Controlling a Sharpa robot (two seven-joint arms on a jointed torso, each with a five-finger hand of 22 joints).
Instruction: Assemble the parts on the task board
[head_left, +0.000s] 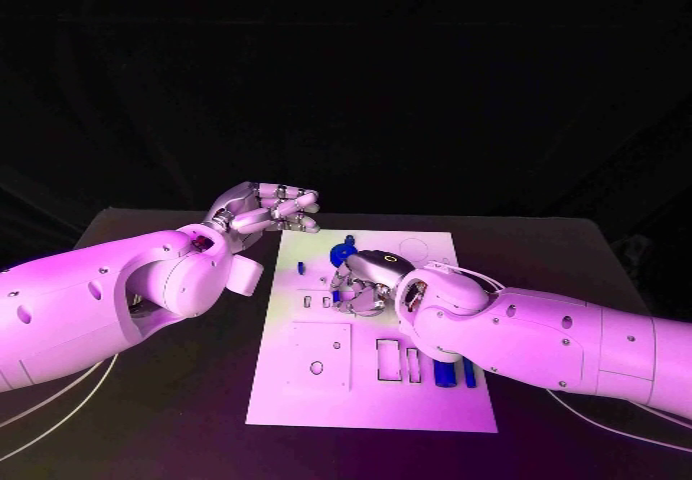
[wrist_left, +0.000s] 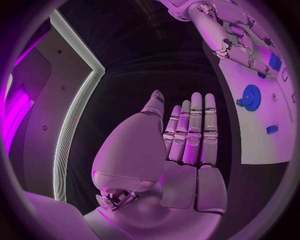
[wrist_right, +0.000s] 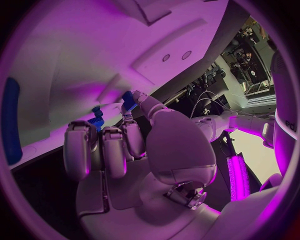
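Blue shows between the right hand (wrist_right: 134, 145)'s fingertips: a small part (wrist_right: 129, 100) pinched over the middle of the task board (head_left: 361, 400). A blue gear (head_left: 345, 249) already stands near the board's far edge, and two blue bars (head_left: 454, 373) lie by its near right edge. The left hand (head_left: 267, 212) hovers off the far left corner, fingers straight, empty. Much assembly seems left.
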